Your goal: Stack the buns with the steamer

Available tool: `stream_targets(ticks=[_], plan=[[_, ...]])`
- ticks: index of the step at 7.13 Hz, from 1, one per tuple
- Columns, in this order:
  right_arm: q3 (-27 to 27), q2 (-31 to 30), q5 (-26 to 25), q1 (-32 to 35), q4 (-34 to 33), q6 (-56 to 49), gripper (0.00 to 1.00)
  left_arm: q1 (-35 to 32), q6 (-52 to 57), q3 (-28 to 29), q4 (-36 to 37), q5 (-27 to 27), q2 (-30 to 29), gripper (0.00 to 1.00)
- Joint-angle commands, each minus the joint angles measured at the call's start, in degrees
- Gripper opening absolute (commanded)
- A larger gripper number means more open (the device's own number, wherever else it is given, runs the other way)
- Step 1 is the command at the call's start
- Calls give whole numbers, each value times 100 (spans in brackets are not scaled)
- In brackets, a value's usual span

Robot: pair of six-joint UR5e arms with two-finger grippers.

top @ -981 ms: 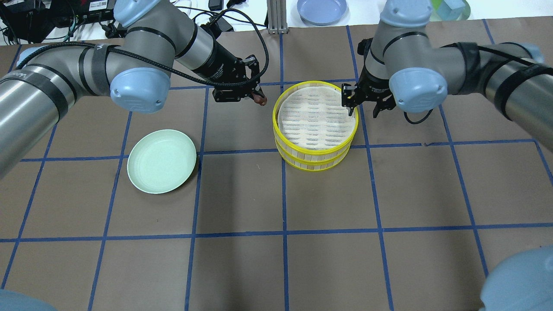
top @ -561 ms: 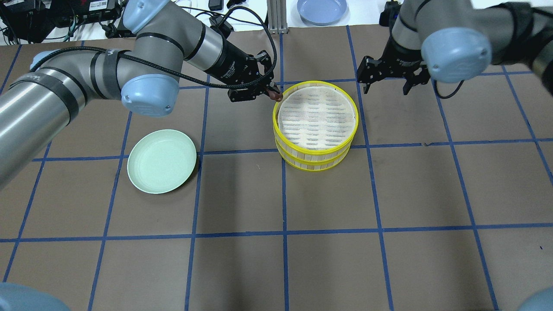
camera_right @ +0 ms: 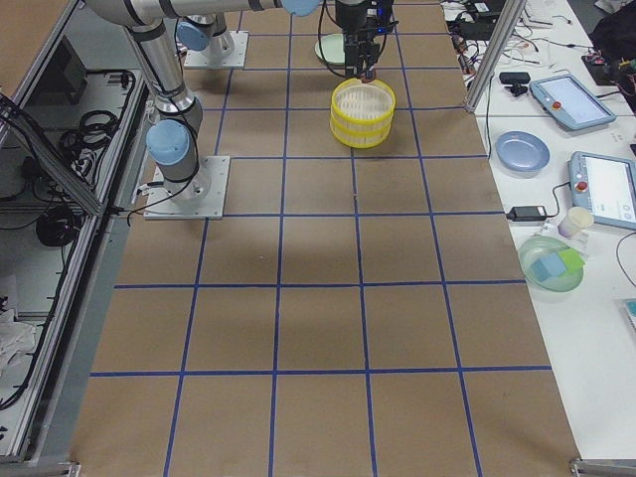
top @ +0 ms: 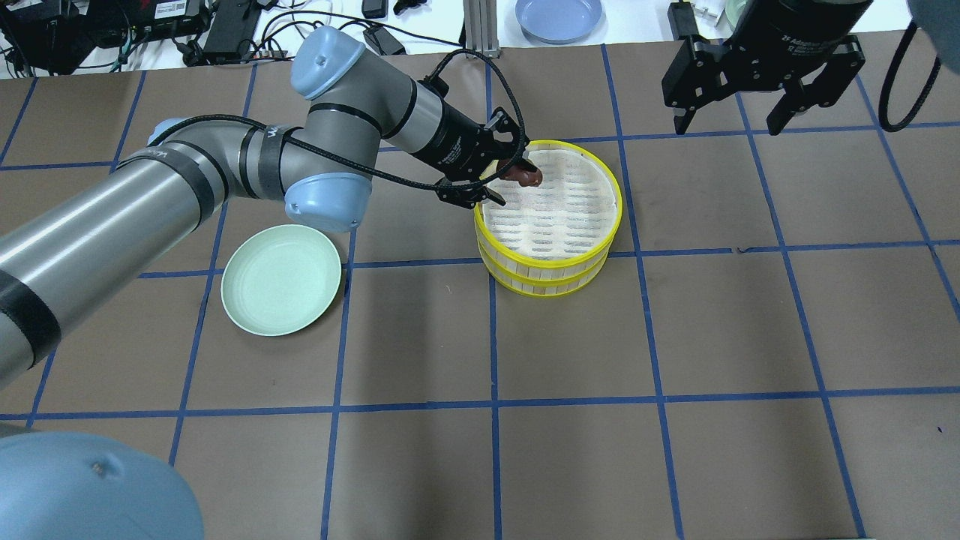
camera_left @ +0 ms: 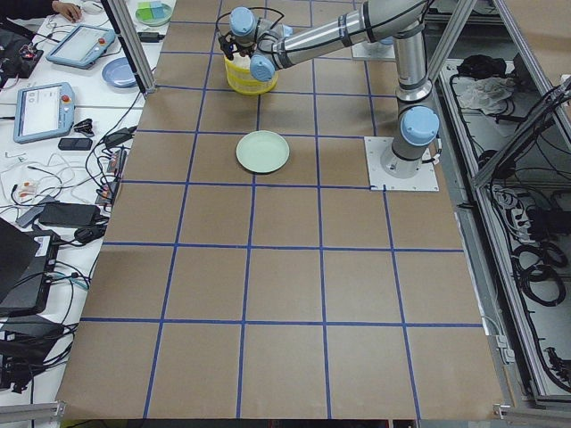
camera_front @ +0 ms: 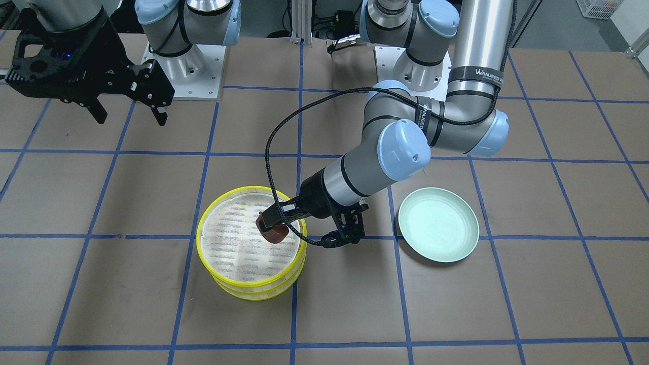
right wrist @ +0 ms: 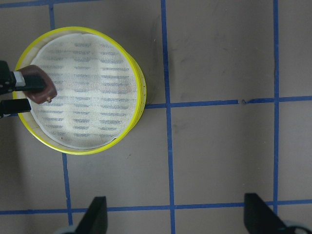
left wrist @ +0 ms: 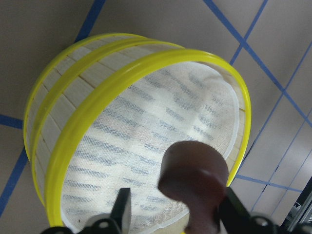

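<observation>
Brown paper, squared off by blue tape, covers the table. Nearest the robot, on its left side, lies a pale green plate, well apart from the steamer. The steamer is two yellow-rimmed tiers stacked, with a white cloth liner on top. Over the liner's far left edge the left gripper is letting go of the dark reddish-brown bun. Farther back and to the right, the right gripper hangs high with its fingers spread wide. Beyond the table's far edge a white bench carries a blue plate and tangled black cables.
</observation>
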Motion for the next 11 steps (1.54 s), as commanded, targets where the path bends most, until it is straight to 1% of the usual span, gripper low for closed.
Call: stream_targets(ticks=[1,2,3,4,6,7,8,9,10,11], plan=[[91,-96,-47,144,29,-7,100,-22,-163,41,42,6,-9,100],[100,-97,-74,188,29,-7,100,-22,-163,85,51,102,17,100],[91,-88,-74,189,29,-7,100,-22,-23,190,-28,773,166,100],[100,-88,-65,189,21,-15,100,56,561,226,-342,1319,315,100],[91,-88,-57,189,12,-15,100,503,2473,296,-1394,2243,736,100],[100,-79,-13,189,12,-7,100,792,3336,410,-1895,2856,921,100],[100,-79,-12,189,12,-7,100,969,3518,532,-2309,3332,1106,100],[100,-79,-39,189,12,-7,100,1102,3564,603,-2566,3406,1273,100],[100,-88,-48,189,12,-7,100,1355,3712,621,-3056,3686,1518,100],[100,-88,-56,189,3,-7,100,1480,4262,613,-3252,4045,1729,100]])
